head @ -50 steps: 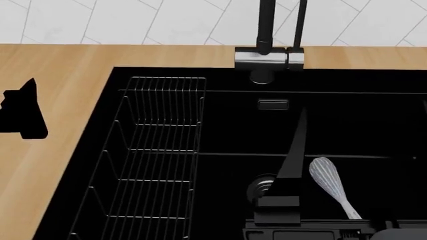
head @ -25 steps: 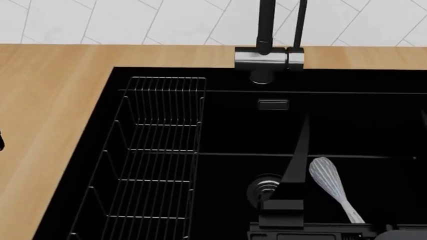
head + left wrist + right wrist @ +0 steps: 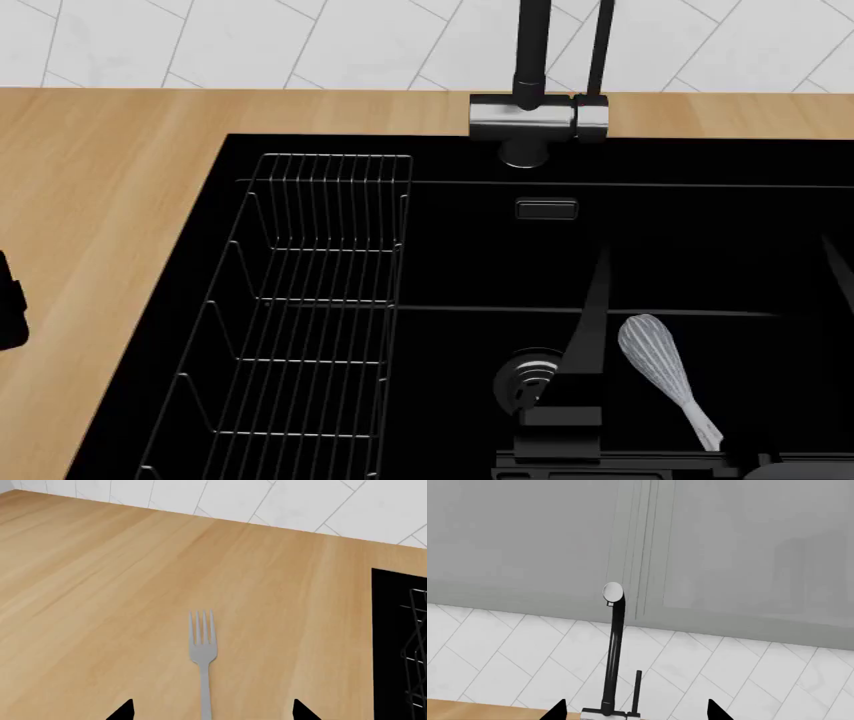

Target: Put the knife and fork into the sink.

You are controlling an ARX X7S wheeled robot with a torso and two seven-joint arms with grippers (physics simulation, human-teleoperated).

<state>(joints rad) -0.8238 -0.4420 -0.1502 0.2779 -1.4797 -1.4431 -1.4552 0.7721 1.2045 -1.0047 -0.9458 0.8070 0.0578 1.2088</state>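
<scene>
The silver fork (image 3: 202, 650) lies flat on the wooden counter (image 3: 100, 580), tines toward the tiled wall. Its handle runs between the tips of my left gripper (image 3: 212, 711), which is open and holds nothing. In the head view only a black bit of the left arm (image 3: 8, 310) shows at the left edge, and the fork is out of view there. The black sink (image 3: 334, 145) fills that view. My right gripper (image 3: 717, 245) hangs over the basin, open wide and empty, pointing at the faucet (image 3: 612, 645). I cannot make out the knife in any view.
A wire rack (image 3: 314, 300) sits in the sink's left part. The round drain (image 3: 527, 378) and a silver whisk-like utensil (image 3: 665, 372) lie on the basin floor. The faucet (image 3: 534, 100) stands at the back rim before the tiled wall. The sink's edge (image 3: 399, 605) lies beside the fork.
In the head view my left gripper has slid down and out past the left edge. The right gripper has drawn back slightly toward the near side of the sink.
</scene>
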